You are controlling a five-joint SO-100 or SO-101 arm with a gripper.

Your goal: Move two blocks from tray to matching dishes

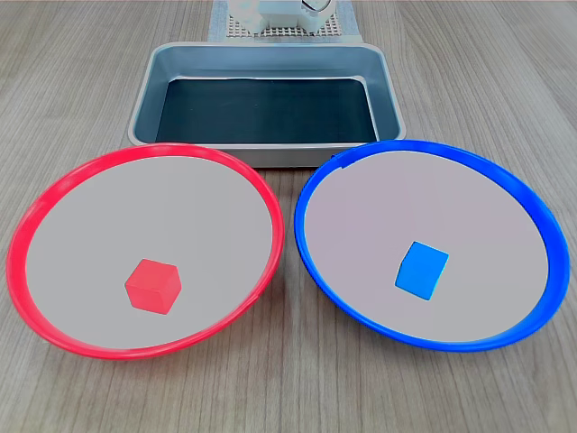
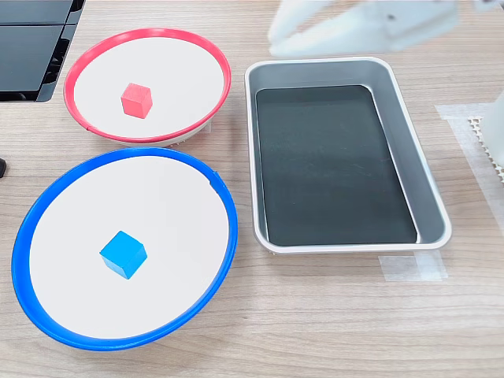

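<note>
The red block [image 1: 152,285] [image 2: 135,100] lies inside the red-rimmed dish [image 1: 36,207] [image 2: 94,59]. In the blue-rimmed dish [image 1: 541,216] [image 2: 47,205] rests the blue block [image 1: 422,269] [image 2: 123,254]. The grey tray [image 1: 144,99] [image 2: 409,157] shows only its dark bottom, with no block in it. My white gripper [image 2: 276,43] hangs blurred above the tray's far edge at the top of the second exterior view. It holds nothing, and the blur hides how its jaws stand. In the first exterior view the gripper is not visible.
The white arm base [image 1: 279,13] stands behind the tray on a perforated mat [image 2: 480,134]. A dark object [image 2: 31,47] lies at the second exterior view's upper left, beside the red-rimmed dish. Tape [image 2: 413,268] marks the wooden table near the tray.
</note>
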